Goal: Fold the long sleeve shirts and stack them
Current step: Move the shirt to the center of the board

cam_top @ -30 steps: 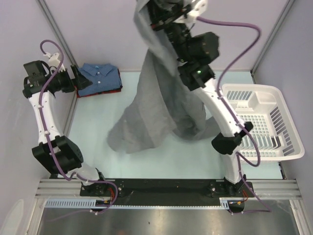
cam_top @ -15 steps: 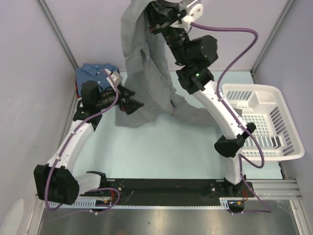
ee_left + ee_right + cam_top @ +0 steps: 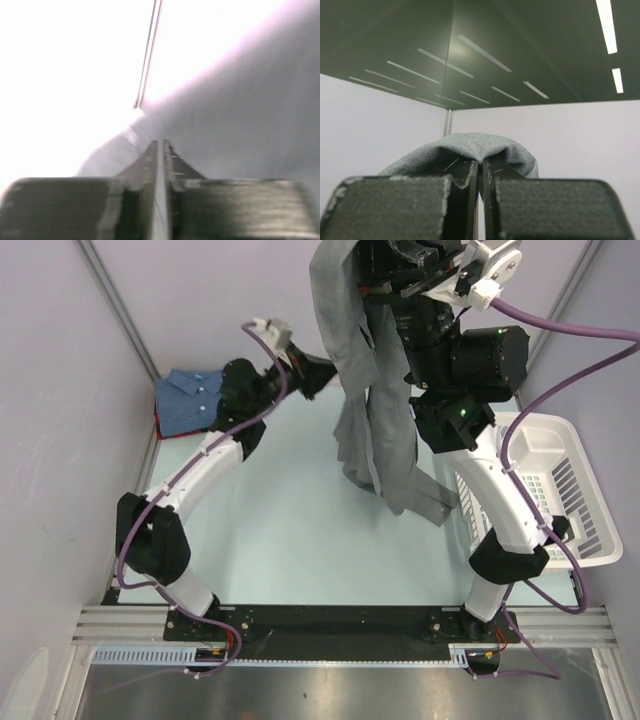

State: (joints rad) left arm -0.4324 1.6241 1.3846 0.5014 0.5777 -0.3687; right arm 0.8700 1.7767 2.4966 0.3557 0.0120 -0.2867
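Pale table [image 3: 280,530] | grey shirt [image 3: 357,435] hangs limp, pinched by right gripper [image 3: 480,169] | left gripper [image 3: 161,150]: grip unclear

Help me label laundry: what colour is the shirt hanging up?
The hanging shirt is plain grey; top external view.

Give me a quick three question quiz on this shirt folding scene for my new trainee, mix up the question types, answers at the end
1. True or false: the grey shirt hangs from the right gripper.
2. Where on the table does the folded blue shirt lie? A near edge; B far left corner; C centre.
3. Fill in: the white basket stands on the robot's ____ side.
Key: 1 true; 2 B; 3 right.
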